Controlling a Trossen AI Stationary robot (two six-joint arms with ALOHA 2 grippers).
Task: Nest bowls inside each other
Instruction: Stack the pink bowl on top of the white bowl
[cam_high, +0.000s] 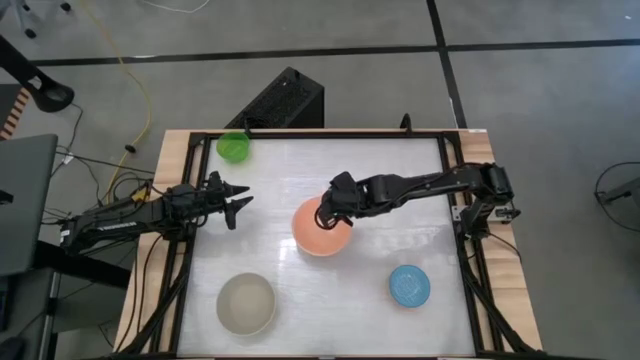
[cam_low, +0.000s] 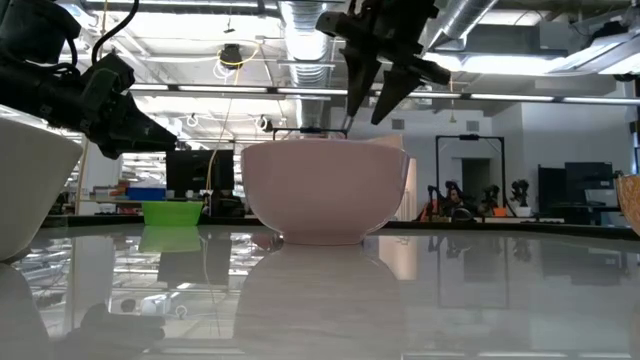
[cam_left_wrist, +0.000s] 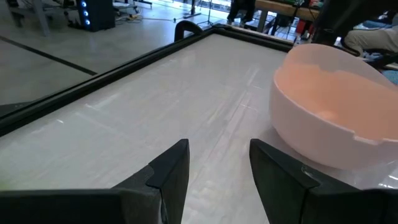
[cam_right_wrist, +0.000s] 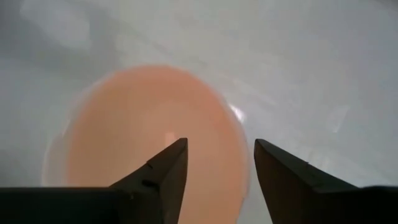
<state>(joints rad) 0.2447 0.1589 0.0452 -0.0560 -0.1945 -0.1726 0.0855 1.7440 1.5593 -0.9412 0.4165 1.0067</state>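
The pink-salmon bowl (cam_high: 322, 230) sat on its own mid-tabletop (cam_high: 340, 300), not yet nested. The right tool (cam_high: 326, 213) hovered over its rim, jaws apart and empty. The grey-beige bowl (cam_high: 246, 304), nearest on the left tool's (cam_high: 238, 204) side, likely came next; that tool waited partly open, empty. All were smooth, round plastic.
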